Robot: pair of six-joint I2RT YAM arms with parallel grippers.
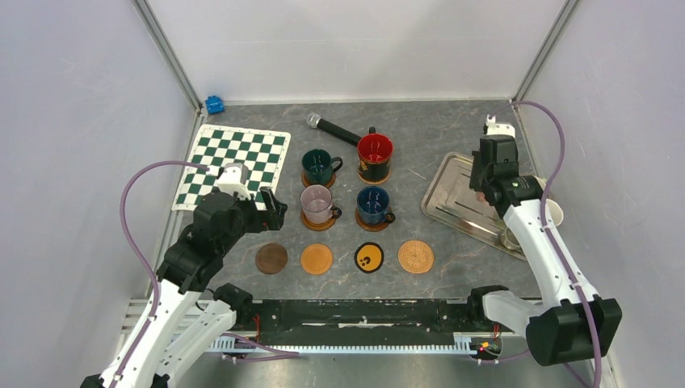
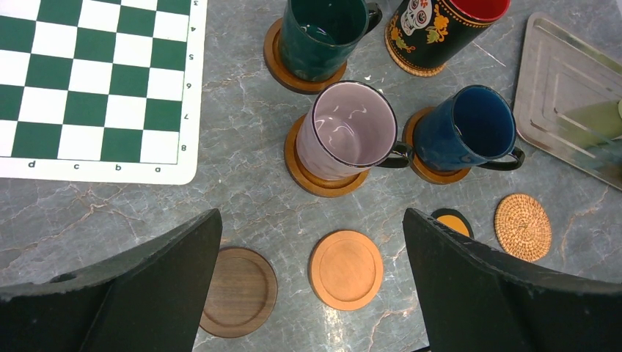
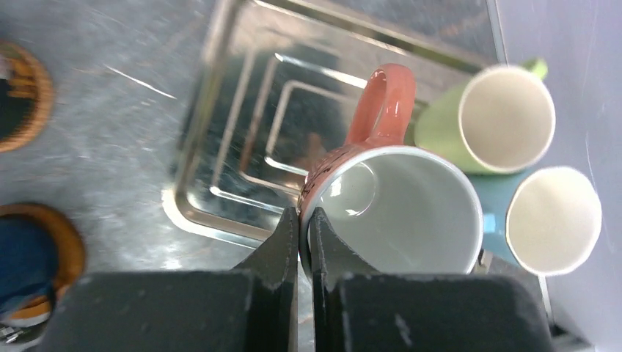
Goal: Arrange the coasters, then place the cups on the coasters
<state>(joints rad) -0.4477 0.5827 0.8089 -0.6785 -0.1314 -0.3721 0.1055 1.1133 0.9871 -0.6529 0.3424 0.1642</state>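
Left gripper (image 2: 312,220): jaws fully spread, empty, well left of the tray (image 1: 452,194). Right gripper (image 3: 304,220): jaws pinched on the rim of the brown mug (image 3: 396,220), over the tray. Lift straight up, clear of the two mugs (image 3: 506,110) beside it, then carry it to the woven coaster (image 1: 415,256) just left of the tray.

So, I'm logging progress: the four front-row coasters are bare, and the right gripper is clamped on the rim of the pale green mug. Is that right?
Not quite. The right gripper is clamped on the rim of the salmon-brown, white-inside mug, not the pale green mug standing free beside it; the right wrist view shows this. The four front-row coasters are bare.
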